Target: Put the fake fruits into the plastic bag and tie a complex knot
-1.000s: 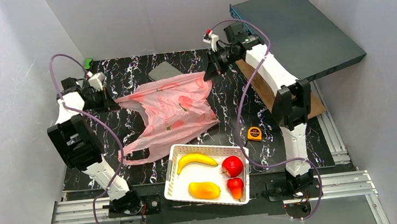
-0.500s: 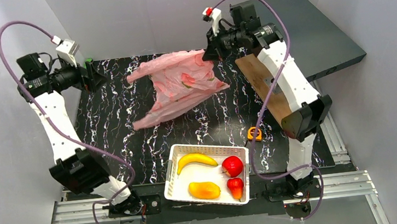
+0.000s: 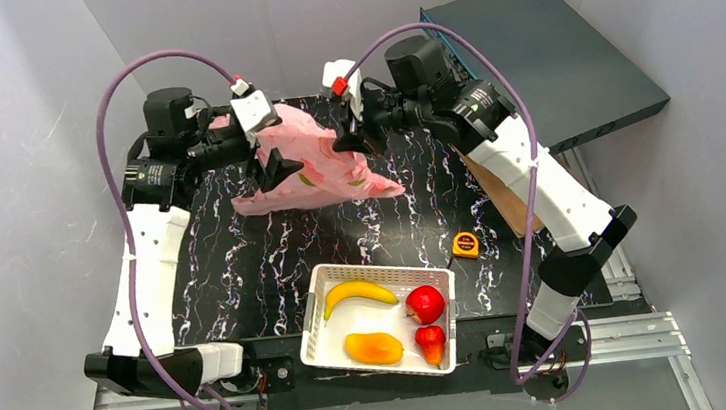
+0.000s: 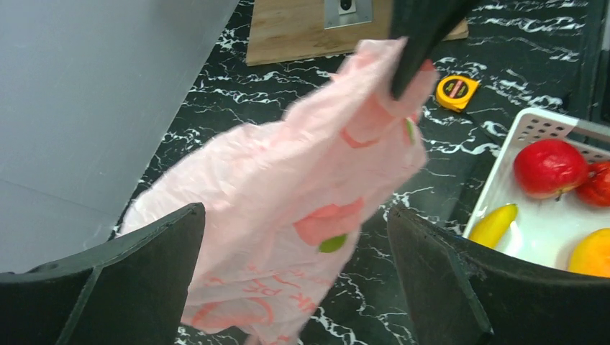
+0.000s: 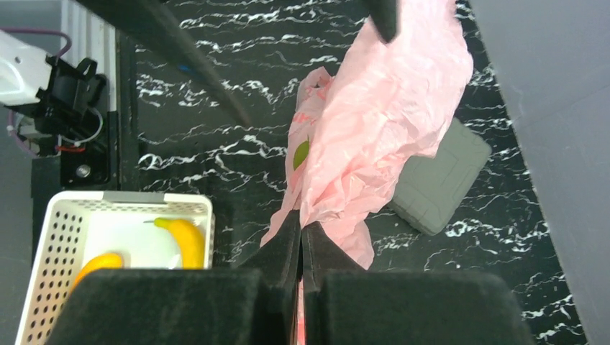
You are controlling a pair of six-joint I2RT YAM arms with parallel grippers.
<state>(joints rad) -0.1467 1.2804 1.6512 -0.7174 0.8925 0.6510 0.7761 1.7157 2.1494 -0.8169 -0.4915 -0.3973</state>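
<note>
The pink plastic bag (image 3: 320, 169) hangs above the back of the table, and my right gripper (image 3: 353, 138) is shut on its upper edge (image 5: 301, 230). My left gripper (image 3: 272, 169) stands open at the bag's left side. In the left wrist view the bag (image 4: 302, 215) lies between the wide-apart fingers (image 4: 108, 287), not gripped. The fake fruits lie in the white basket (image 3: 313, 305): banana (image 3: 357, 293), mango (image 3: 373, 348), apple (image 3: 426, 303) and a small red pointed fruit (image 3: 431, 342). The knot is out of view.
A yellow-orange tape measure (image 3: 464, 244) lies right of centre. A grey pad (image 5: 439, 183) sits under the bag at the back. A wooden board (image 4: 302, 29) and a dark box (image 3: 545, 47) are at the back right. Grey walls close in on three sides.
My left gripper opened and let go of the bag, then swung up and right to the bag's side. The right gripper lifted the bag and carried it left.
</note>
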